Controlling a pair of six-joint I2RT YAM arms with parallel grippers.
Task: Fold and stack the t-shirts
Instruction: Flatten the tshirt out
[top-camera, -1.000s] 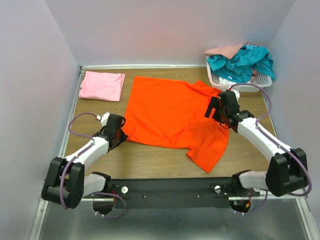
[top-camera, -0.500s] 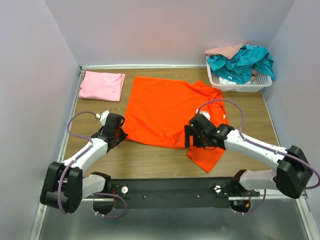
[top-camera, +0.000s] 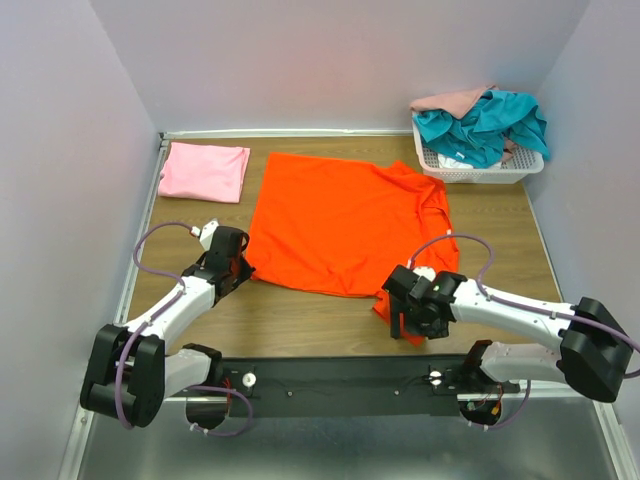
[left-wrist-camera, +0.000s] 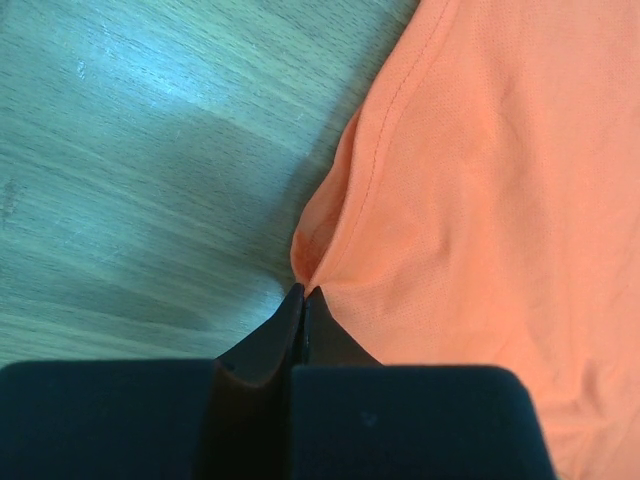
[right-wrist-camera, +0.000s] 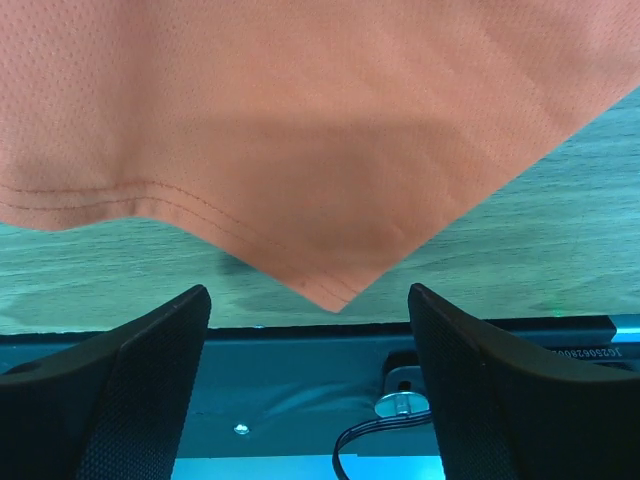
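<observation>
While the left gripper (top-camera: 243, 270) is pinching the near left edge of the orange t-shirt (top-camera: 345, 225), its two fingers are pressing flat against each other with a small peak of hem caught at their tips, and the cloth is puckering up off the wooden table (top-camera: 300, 320) at that spot. The orange t-shirt is lying spread out across the middle of the table, with one pointed corner trailing toward the near right edge. The right gripper (top-camera: 408, 318) is hanging directly over that corner with its fingers spread wide apart and gripping nothing. In the right wrist view the tip of the orange cloth is showing in the gap between them, above the bare wood, though whether the fingertips are touching the fabric cannot be told. The light pink t-shirt (top-camera: 205, 170) is lying folded into a neat rectangle in the far left corner of the table, apart from the orange one. A white mesh basket (top-camera: 525, 166) is sitting in the far right corner, and the teal t-shirt (top-camera: 480, 125) is bulging out over its rim in a loose heap, with the peach-pink t-shirt (top-camera: 450, 100) bunched against the teal one at the back.
</observation>
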